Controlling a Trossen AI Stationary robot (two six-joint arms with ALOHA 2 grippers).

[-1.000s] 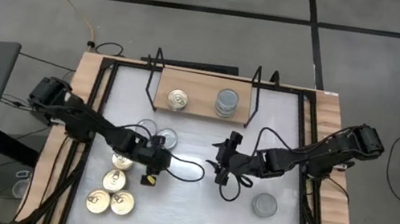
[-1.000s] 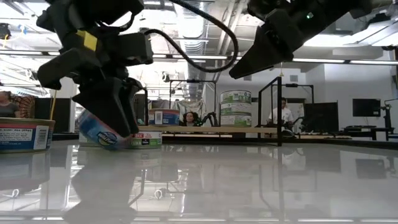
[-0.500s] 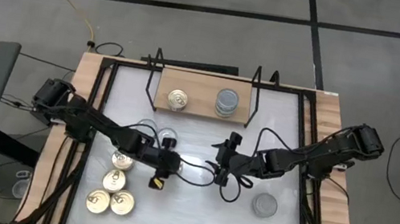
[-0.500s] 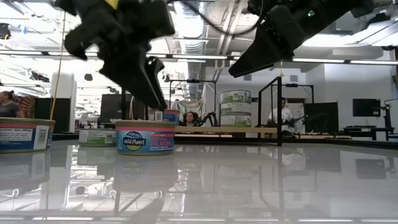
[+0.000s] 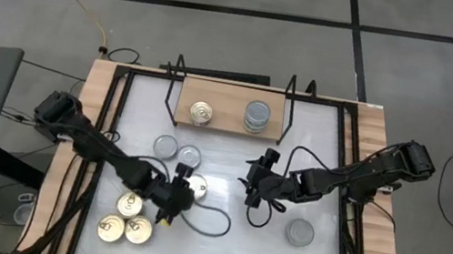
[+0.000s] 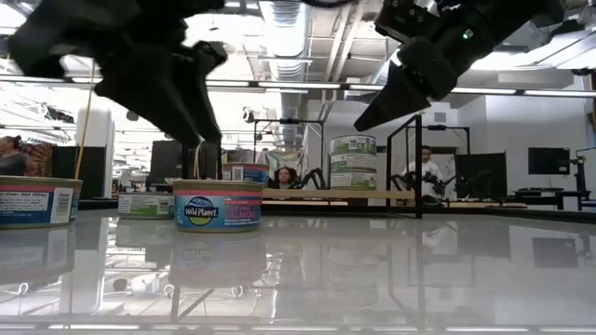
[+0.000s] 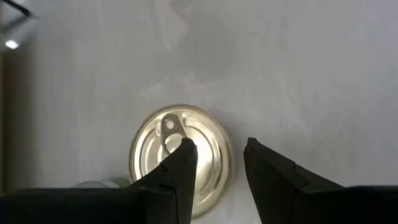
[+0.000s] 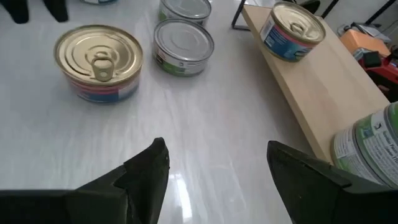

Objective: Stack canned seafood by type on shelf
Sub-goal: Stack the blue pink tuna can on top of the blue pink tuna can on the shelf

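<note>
The left hand (image 5: 170, 197) has let go of a gold-lidded tin (image 5: 194, 185), drawn back, half-open and empty; the tin sits mid-table (not shelved). Right hand (image 5: 250, 189) hovers open nearby.

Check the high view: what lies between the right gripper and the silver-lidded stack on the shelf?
Only bare white tabletop separates the right gripper from the shelf edge below the silver stack.

the left pincer (image 5: 171, 193) has let go of the gold-lidded tin (image 5: 194, 185), which was tilted in its grip and now stands flat on the surface (image 5: 230, 160), and has drawn back toward the front tins.
</note>
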